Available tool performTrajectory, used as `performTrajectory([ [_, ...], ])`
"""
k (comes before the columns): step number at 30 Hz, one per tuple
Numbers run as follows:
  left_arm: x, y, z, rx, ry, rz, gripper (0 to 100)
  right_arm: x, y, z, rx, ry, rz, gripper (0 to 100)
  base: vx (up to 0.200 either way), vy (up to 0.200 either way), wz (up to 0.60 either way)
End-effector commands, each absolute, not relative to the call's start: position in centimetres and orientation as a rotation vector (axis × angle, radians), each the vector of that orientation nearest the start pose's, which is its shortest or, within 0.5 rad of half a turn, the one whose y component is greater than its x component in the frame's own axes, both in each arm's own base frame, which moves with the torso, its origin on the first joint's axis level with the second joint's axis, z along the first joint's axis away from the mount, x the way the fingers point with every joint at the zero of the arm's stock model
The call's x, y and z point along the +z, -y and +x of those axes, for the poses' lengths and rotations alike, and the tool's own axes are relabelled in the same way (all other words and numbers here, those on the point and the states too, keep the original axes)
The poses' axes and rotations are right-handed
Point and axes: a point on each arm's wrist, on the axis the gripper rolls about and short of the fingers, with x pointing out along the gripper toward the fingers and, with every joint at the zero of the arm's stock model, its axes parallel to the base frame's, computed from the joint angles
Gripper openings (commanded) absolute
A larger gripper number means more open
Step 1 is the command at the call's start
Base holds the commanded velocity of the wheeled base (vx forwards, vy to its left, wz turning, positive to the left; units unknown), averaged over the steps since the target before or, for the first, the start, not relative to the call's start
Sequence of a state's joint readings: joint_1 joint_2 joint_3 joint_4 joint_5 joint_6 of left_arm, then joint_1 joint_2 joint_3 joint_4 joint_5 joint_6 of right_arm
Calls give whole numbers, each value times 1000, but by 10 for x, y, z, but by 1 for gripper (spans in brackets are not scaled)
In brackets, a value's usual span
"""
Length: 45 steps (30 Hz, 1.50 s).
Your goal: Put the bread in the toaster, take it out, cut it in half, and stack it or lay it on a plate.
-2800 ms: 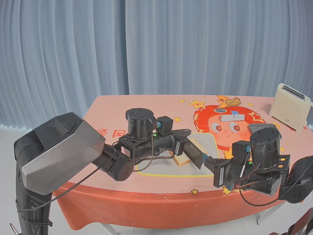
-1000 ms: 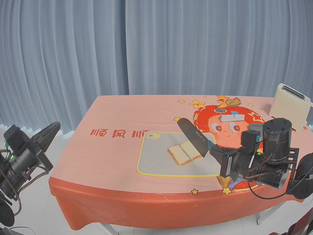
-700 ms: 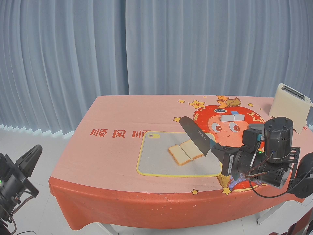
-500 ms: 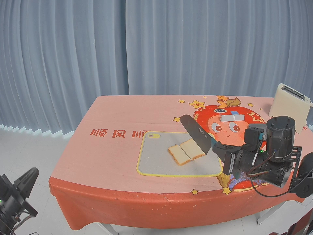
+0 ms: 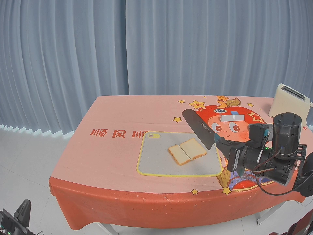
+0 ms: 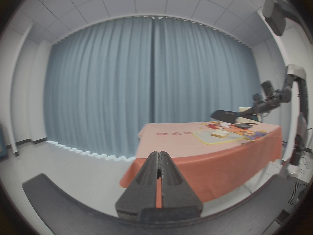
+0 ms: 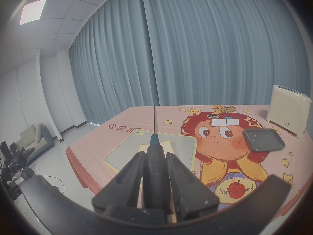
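Observation:
Two halves of a bread slice (image 5: 187, 150) lie side by side on the grey, yellow-rimmed cutting board (image 5: 156, 162). My right gripper (image 5: 222, 143) is shut on the handle of a black knife (image 5: 199, 128), held in the air just right of the bread with the blade pointing up and away. The right wrist view has the knife (image 7: 154, 124) edge-on above the bread (image 7: 156, 146). My left gripper (image 6: 157, 167) is shut and holds nothing, low beside the table's left corner, far from the board. The cream toaster (image 5: 290, 103) stands at the far right.
A dark grey tray (image 7: 264, 139) lies on the orange cloth between the board and the toaster (image 7: 288, 110). A small white block (image 5: 232, 117) sits on the cartoon face print. The left third of the table (image 5: 107, 115) is bare cloth.
The left arm has pulled off the board and moved out past the table's left corner. The right gripper has lifted the knife off the bread. The slice lies in two halves.

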<state>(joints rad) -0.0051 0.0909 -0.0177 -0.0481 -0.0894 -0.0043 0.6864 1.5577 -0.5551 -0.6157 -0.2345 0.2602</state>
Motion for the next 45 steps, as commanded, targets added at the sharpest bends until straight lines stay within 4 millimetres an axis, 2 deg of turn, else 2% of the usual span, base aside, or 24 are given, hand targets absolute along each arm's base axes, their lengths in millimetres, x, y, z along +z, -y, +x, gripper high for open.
performTrajectory([
  [1, 77, -1, -22, 35, 8, -9, 0, 159, -150, 194, 392, -388, 82, 0, 0, 0, 0],
  [12, 76, 0, -22, -6, 0, 5, 0, 171, -145, 188, 403, -342, 89, 0, 0, 0, 0],
  [29, 76, 0, -22, 9, -3, -6, 0, 171, -145, 187, 405, -340, 90, 0, 0, 0, 0],
  [30, 76, 0, -22, 9, -2, -6, 100, 172, -144, 187, 405, -338, 91, 0, 0, 0, 0],
  [45, 76, 0, -22, 8, -2, -8, 100, 168, -151, 184, 430, -353, 80, 0, 0, 0, 0],
])
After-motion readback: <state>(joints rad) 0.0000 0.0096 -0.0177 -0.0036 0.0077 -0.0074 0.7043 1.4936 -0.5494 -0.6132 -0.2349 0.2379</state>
